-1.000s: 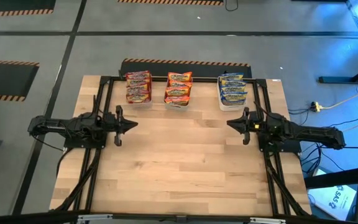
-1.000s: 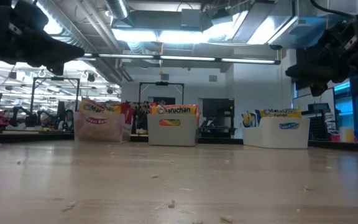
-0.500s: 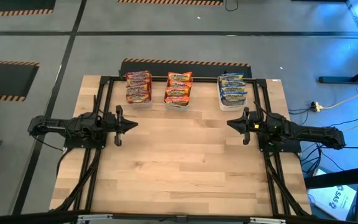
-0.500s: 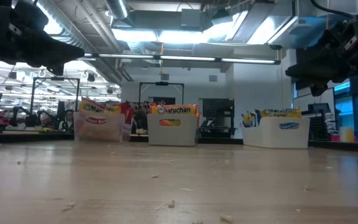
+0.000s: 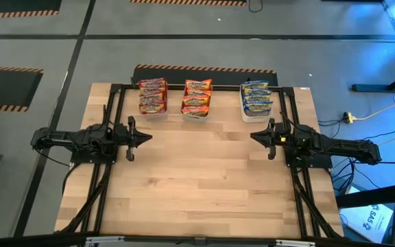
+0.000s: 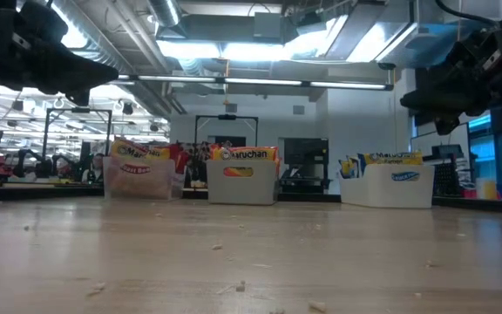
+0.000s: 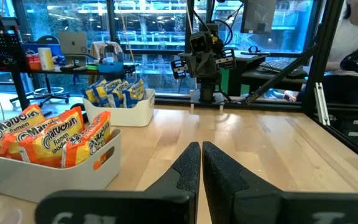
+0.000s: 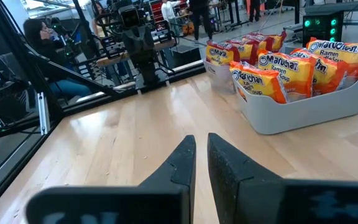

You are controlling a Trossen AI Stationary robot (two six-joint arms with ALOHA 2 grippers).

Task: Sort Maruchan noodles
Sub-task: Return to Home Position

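The left claw (image 5: 147, 136) hangs at the left-middle of the high view, pointing toward the picture's centre. Its fingers are pressed almost together, with only a slit between them, and grip nothing. The right claw (image 5: 254, 136) faces it from the right-middle, fingers likewise nearly closed on a narrow gap and empty. In the low view both arms show in the upper corners, clear of the bench (image 5: 197, 185). All the noodles stand in three bins (image 6: 399, 190), set in a row along the bench's top edge in the high view and each apart from its neighbour. The red packs (image 5: 152, 96) are at the left, the orange packs (image 5: 197, 97) in the middle and the blue packs (image 5: 256, 99) at the right. A person (image 8: 39, 31) sits beyond the bench, upper left in the right wrist view
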